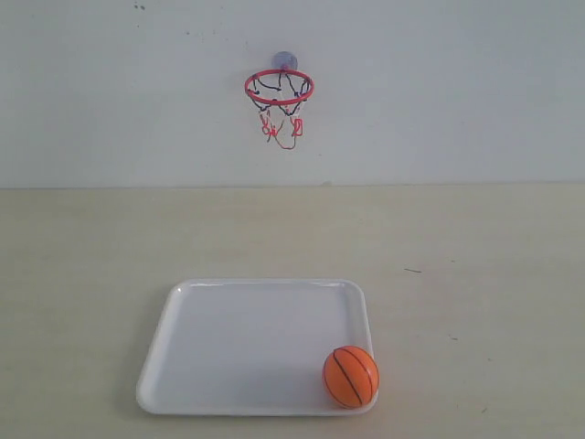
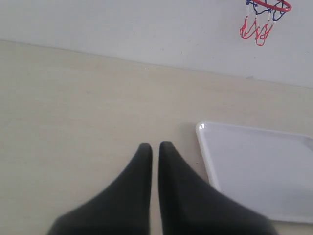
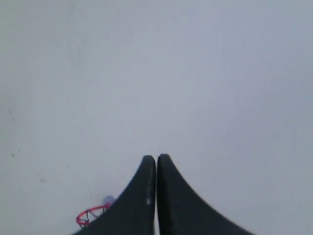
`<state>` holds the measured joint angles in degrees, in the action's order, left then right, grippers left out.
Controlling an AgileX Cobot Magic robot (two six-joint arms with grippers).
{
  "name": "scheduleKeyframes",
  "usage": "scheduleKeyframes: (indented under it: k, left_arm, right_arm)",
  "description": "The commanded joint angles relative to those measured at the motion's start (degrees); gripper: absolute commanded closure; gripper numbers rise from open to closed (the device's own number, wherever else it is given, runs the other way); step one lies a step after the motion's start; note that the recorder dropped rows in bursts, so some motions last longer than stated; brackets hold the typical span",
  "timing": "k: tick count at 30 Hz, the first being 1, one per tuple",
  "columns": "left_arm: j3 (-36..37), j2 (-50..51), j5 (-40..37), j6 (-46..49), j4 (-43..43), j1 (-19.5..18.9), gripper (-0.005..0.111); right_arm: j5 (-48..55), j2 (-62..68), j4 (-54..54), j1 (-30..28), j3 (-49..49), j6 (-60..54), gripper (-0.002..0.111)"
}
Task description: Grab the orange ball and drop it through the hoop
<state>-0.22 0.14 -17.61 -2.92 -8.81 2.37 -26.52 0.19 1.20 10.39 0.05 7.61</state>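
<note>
The orange ball rests in the near right corner of the white tray. On the back wall hangs the hoop, red ring with a string net, held by a suction cup. Neither arm shows in the exterior view. My left gripper is shut and empty, held well back from the tray and pointing nearly level, with the hoop far off. My right gripper is shut and empty, facing the wall; part of the hoop peeks out beside its fingers.
A pale wooden tabletop spreads around the tray up to the plain white wall. The tray's raised rim runs all round it.
</note>
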Motion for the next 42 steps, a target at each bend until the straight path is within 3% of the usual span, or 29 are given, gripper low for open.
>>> scheduleKeyframes:
  k: [1, 6, 11, 26, 34, 37, 42]
  left_arm:
    - [0.2, -0.1, 0.2, 0.3, -0.3, 0.1, 0.103]
    - [0.2, -0.1, 0.2, 0.3, -0.3, 0.1, 0.103]
    - [0.2, -0.1, 0.2, 0.3, -0.3, 0.1, 0.103]
    - [0.2, -0.1, 0.2, 0.3, -0.3, 0.1, 0.103]
    - [0.2, -0.1, 0.2, 0.3, -0.3, 0.1, 0.103]
    - [0.2, -0.1, 0.2, 0.3, -0.3, 0.1, 0.103]
    - [0.2, -0.1, 0.2, 0.3, -0.3, 0.1, 0.103]
  right_arm:
    - [11.0, 0.1, -0.4, -0.1, -5.4, -3.2, 0.108]
    - [30.0, 10.8, -0.4, -0.1, -16.9, -14.8, 0.108]
    - [37.5, 23.3, -0.2, -0.1, -24.3, -14.3, 0.108]
    - [17.4, 30.1, -0.2, -0.1, -25.6, -9.9, 0.108]
    - [12.6, 44.3, -0.9, 0.3, -26.8, 6.7, 0.108]
    - [21.7, 53.3, -2.1, 3.1, -31.0, 7.6, 0.108]
    - [49.4, 68.0, -1.8, 12.4, -46.0, -0.1, 0.108]
